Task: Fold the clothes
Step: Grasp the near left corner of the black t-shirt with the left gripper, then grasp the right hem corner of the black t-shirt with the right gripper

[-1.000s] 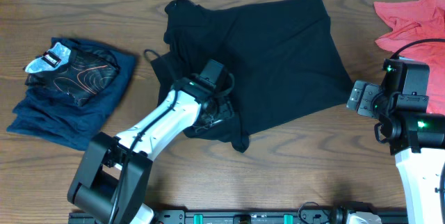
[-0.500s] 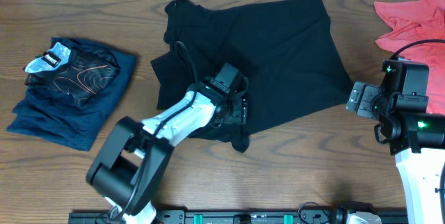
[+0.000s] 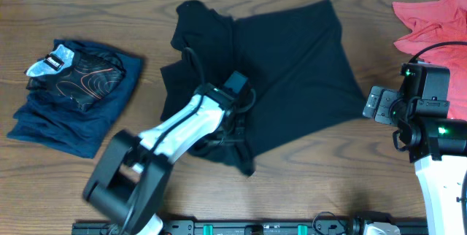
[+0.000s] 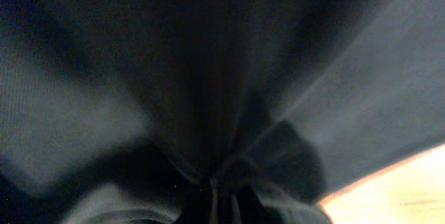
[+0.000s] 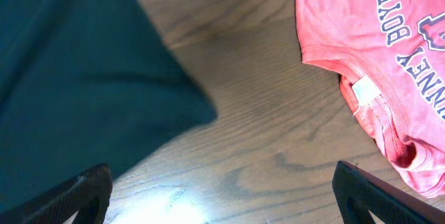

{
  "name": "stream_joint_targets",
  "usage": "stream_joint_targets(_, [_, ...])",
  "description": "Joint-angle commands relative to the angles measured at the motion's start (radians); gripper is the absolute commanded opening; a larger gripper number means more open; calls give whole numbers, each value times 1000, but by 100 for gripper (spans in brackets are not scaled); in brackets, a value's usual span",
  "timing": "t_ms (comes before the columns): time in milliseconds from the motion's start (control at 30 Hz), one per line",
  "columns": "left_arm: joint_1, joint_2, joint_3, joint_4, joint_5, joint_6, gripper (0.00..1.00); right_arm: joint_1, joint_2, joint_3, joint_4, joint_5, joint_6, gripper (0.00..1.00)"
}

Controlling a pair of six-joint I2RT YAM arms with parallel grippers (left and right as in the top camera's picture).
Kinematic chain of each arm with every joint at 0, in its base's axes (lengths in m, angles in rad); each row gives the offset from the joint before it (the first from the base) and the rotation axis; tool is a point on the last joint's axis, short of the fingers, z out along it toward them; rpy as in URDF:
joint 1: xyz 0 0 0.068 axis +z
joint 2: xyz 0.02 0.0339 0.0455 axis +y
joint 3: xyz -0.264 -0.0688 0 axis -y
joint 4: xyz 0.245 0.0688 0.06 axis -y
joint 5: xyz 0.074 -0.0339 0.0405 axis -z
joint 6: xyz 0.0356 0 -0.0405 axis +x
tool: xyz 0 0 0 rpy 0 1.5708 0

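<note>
Black soft T-shirt (image 3: 292, 67) lies spread mid-counter (image 3: 328, 169), rumpled along its near-left edge. The left tool (image 4: 221, 203) is pressed together, pinching a gathered bunch of that edge. The right tool (image 5: 221, 200) hangs spread wide over bare wood just beside the shirt's right corner, holding nothing. This looks like pulling the shirt into place before folding. Next, the left tool likely needs to let go of the pinched edge and grip again. Open wood lies in front of the shirt. A red shirt (image 3: 430, 16) sits to its right and a folded dark pile (image 3: 73, 96) to its left.
</note>
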Motion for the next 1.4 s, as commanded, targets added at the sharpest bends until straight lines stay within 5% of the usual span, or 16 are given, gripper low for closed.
stream_joint_targets(0, [0,-85,21,-139,-2,-146,6,-11,-2,5,-2,-2,-1,99])
stream_joint_targets(267, [-1,-123,20,-386,-2,-192,8,-11,-2,5,3,-2,-1,99])
stream_joint_targets(567, [-1,-123,20,-436,-10,-192,16,-11,30,4,-19,-157,-1,99])
stream_joint_targets(800, [-21,-123,11,-616,-10,-190,11,-6,204,3,-112,-401,1,70])
stream_joint_targets(1367, [-58,-123,-29,-528,-89,-218,11,-7,532,-147,-70,-387,102,81])
